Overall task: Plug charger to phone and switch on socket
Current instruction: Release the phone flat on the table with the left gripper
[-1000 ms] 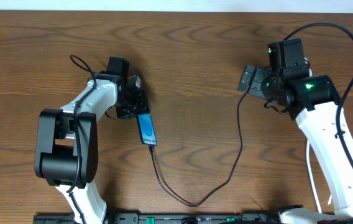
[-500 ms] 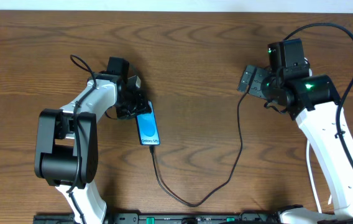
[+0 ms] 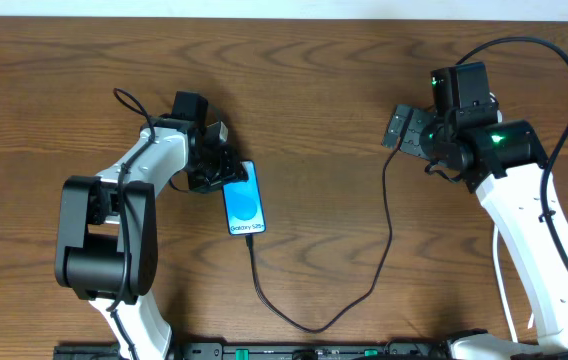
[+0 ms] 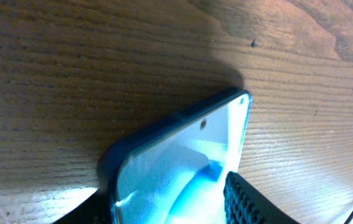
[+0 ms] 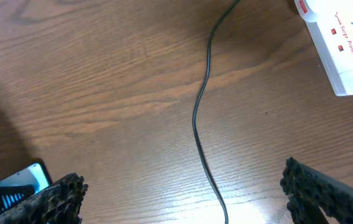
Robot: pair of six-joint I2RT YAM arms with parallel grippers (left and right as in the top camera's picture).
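Socket [image 5: 344, 40] sits upper right in the right wrist view, slanting off-frame, up and right of the right gripper [image 5: 186, 199], fingers spread wide and empty; that arm is nearer. Phone [image 3: 245, 200] lies flat left of centre overhead, charger [image 3: 384, 235] meeting its lower end, left gripper [image 3: 224, 172] at its top, grip unclear
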